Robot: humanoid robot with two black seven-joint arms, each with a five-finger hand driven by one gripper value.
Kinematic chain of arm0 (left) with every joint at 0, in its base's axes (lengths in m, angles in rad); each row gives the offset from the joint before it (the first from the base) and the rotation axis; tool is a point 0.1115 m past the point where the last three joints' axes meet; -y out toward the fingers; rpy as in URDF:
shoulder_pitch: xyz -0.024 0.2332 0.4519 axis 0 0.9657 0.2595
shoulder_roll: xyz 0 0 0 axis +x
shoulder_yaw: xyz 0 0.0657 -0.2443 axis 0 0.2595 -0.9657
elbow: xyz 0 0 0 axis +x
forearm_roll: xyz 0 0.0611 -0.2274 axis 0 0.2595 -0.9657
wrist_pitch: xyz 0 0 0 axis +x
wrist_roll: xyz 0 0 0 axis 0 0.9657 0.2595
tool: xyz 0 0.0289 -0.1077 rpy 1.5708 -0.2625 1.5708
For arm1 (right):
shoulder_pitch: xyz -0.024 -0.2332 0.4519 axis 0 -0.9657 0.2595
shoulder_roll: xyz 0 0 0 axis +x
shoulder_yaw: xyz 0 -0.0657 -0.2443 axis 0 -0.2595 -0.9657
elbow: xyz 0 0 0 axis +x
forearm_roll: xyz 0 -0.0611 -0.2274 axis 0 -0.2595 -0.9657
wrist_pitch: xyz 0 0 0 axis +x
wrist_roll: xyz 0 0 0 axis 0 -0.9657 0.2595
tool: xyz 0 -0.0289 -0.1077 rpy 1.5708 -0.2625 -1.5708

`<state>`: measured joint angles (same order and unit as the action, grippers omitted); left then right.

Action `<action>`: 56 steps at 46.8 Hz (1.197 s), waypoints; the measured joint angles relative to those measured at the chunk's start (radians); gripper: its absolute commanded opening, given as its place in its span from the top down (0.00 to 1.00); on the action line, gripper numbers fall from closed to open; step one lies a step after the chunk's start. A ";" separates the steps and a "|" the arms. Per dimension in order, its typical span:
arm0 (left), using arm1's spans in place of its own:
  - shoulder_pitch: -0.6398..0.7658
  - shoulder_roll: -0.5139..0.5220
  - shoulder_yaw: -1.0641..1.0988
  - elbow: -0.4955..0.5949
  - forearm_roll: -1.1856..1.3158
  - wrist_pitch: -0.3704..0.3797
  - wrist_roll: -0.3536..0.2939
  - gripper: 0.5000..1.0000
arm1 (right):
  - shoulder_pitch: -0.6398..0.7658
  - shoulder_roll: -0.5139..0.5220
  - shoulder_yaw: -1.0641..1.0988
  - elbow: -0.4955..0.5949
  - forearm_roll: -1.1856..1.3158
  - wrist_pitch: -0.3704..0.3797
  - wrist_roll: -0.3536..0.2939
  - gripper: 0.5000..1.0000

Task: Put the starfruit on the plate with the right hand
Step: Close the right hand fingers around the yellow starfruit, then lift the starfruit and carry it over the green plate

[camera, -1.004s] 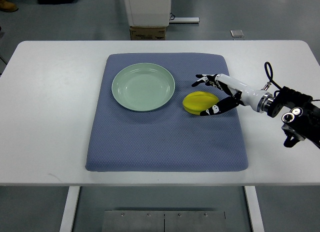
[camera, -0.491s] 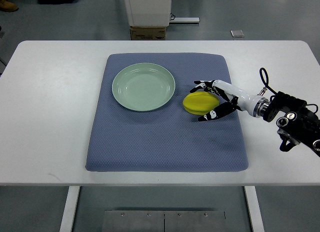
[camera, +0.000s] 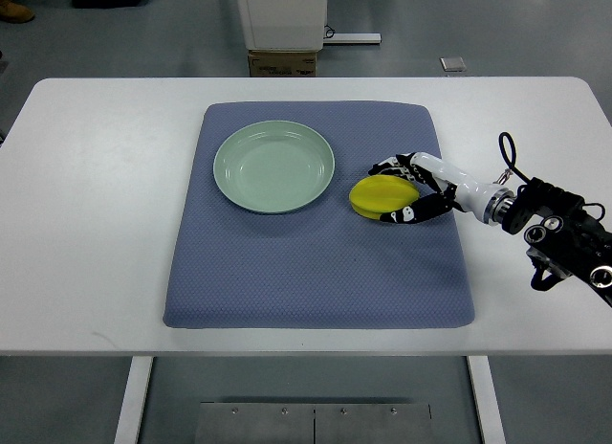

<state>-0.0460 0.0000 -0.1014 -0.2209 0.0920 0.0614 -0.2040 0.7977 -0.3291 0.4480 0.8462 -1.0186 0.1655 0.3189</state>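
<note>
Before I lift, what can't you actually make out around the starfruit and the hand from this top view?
- Top view: the starfruit's right side is covered by the right hand, so true finger contact is unclear.
- Its underside on the blue mat is hidden by the fruit itself.
- The fingertips are too small to judge grip firmness.
- The right arm is cut off by the right edge.

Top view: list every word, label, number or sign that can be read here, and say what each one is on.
None can be read.
Brown cardboard box on the floor beyond the white table: no legible print.
Small grey square on the floor: too small to read.
Pale green round plate, yellow starfruit, blue padded mat, right hand: no text visible.
</note>
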 measured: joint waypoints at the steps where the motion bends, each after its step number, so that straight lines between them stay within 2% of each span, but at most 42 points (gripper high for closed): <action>1: 0.000 0.000 0.000 0.000 0.000 0.000 0.000 0.00 | -0.001 0.001 0.000 -0.002 0.000 0.000 0.004 0.49; 8: 0.000 0.000 0.000 0.000 0.000 0.000 0.000 0.00 | -0.002 0.011 0.001 -0.013 0.000 0.000 0.014 0.81; 10: 0.000 0.000 0.000 0.000 0.000 0.000 0.000 0.00 | -0.003 0.011 0.001 -0.013 0.000 0.000 0.018 1.00; 35: 0.000 0.000 0.000 0.000 0.000 0.000 0.000 0.00 | 0.028 0.049 0.043 -0.015 0.012 -0.025 0.016 1.00; 44: 0.000 0.000 0.000 0.000 0.000 0.000 0.000 0.00 | 0.098 0.061 0.045 -0.016 0.023 -0.025 -0.007 1.00; 56: 0.000 0.000 0.000 0.000 0.000 0.000 0.000 0.00 | 0.173 0.169 0.036 -0.031 0.028 -0.025 -0.066 1.00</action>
<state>-0.0461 0.0000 -0.1013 -0.2208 0.0918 0.0614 -0.2039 0.9702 -0.1602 0.4842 0.8148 -0.9908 0.1410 0.2529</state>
